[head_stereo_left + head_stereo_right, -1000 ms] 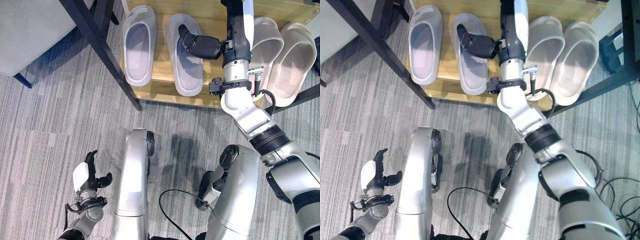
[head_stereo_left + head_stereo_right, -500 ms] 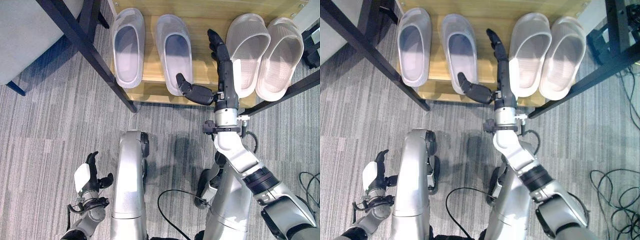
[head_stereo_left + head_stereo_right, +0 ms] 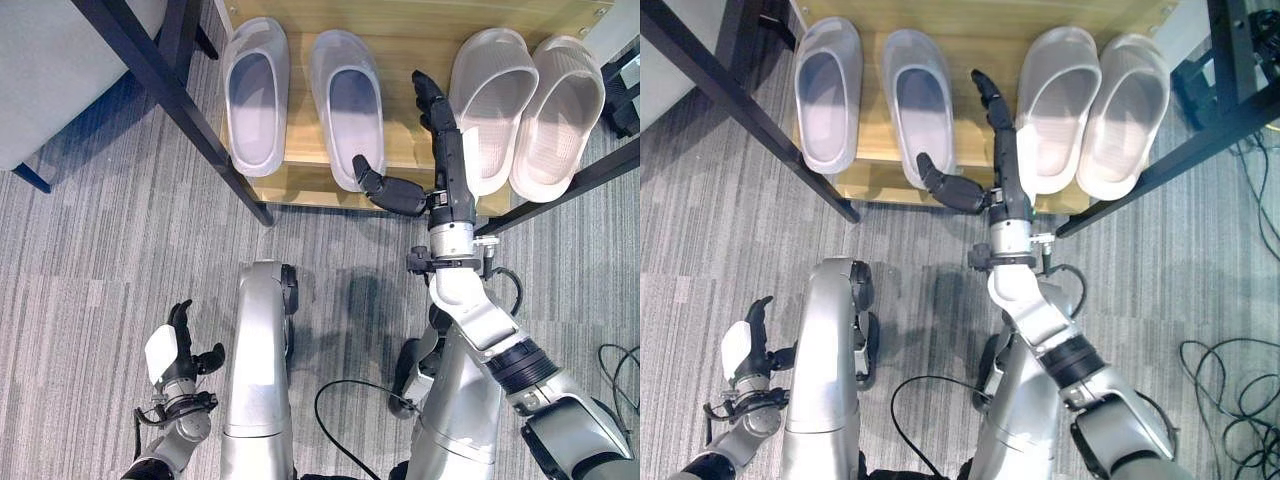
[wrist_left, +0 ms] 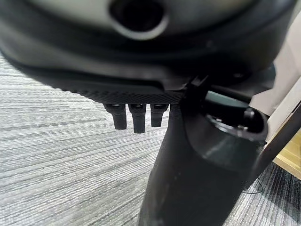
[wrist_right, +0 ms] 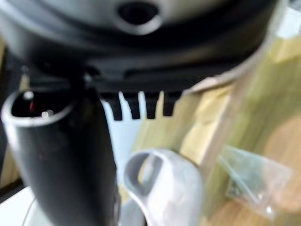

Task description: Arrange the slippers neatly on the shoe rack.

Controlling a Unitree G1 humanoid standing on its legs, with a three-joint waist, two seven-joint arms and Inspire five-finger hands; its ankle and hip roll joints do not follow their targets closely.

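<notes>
From the left eye view I see four slippers on the wooden shoe rack [image 3: 400,25]: a grey pair [image 3: 300,95] to the left, a beige pair [image 3: 525,100] to the right. My right hand [image 3: 440,150] reaches between them, fingers straight and spread, thumb by the heel of the inner grey slipper [image 3: 345,105], holding nothing. They look light, rubbery and a bit slick; I'd take one by its heel rim or strap. In the right eye view my left hand [image 3: 748,352] hangs low over the carpet, fingers relaxed, empty. The right wrist view shows straight fingertips [image 5: 141,106] above a pale slipper [image 5: 162,188], apart from it
</notes>
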